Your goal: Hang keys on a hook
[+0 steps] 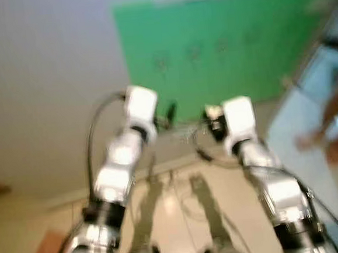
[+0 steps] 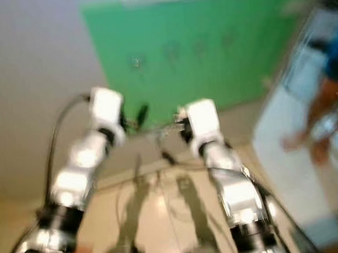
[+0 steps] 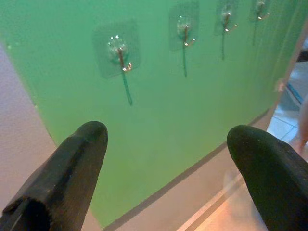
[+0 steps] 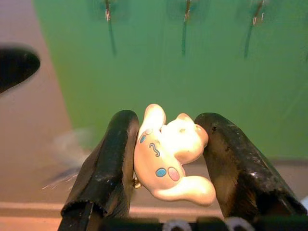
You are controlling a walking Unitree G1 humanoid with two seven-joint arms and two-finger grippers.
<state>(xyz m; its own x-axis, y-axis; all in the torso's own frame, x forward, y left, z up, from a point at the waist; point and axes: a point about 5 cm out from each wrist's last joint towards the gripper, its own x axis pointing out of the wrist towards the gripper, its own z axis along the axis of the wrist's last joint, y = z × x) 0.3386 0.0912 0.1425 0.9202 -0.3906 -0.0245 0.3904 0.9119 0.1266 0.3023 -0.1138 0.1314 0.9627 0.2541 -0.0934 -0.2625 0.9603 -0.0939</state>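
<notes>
The right gripper (image 4: 166, 159) clamps a white charm (image 4: 168, 161), likely the keys' fob. The left gripper (image 3: 166, 163) hangs spread and empty. Hooks (image 3: 122, 57) line the green board (image 3: 192, 110) ahead. Advice: line up with one hook, approaching slowly.

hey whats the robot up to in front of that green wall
The right gripper is clamped on a small cream cartoon-figure keychain charm and points at a green wall panel carrying a row of clear adhesive hooks. The left gripper is raised beside it, fingers spread, holding nothing. Nothing hangs on the hooks yet. A person's legs stand off to the robot's right.
</notes>
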